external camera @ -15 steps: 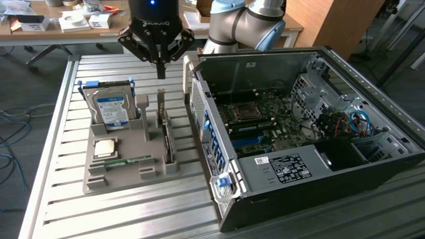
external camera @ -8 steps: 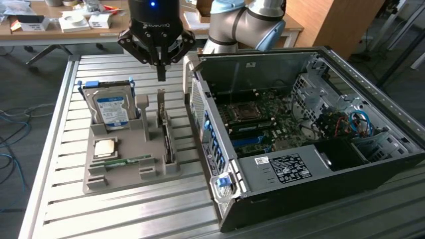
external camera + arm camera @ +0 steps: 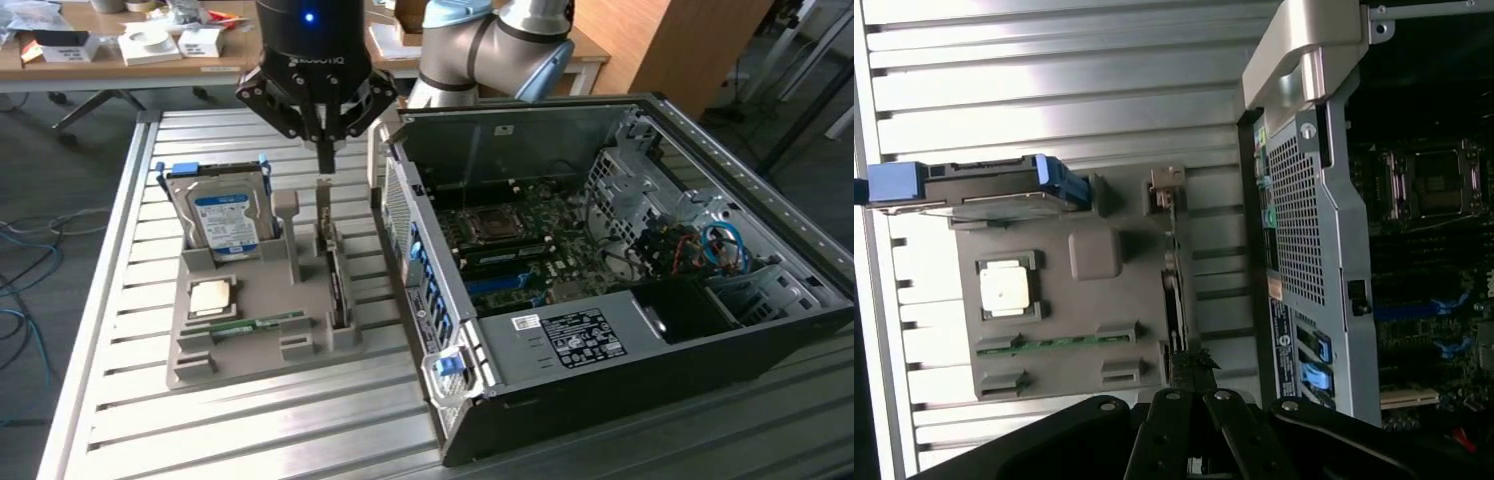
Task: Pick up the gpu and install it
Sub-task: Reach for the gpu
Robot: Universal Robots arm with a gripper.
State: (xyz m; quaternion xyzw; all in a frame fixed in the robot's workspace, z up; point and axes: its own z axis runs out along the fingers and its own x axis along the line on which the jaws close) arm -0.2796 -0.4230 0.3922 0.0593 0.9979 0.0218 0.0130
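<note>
Gripper [image 3: 324,162] fingers are pressed together at the top edge of the gpu [image 3: 334,275], which stands upright in a grey tray [image 3: 240,365] slot; they are not pinching it. Wrist view shows the card's thin edge meeting the tips. On the exterior view's right, a narrow gap separates the tray from the computer case [image 3: 427,260].

I'm working over a ribbed aluminium tabletop [image 3: 267,430], its slats catching bright glare. At eleven o'clock in the exterior view, a wooden desk [image 3: 100,68] carries white boxes [image 3: 150,44] and clutter. At one o'clock stands a wooden cabinet [image 3: 681,40]. Grey floor [image 3: 60,160] lies at nine o'clock, with blue cables [image 3: 16,300] trailing across it.
</note>
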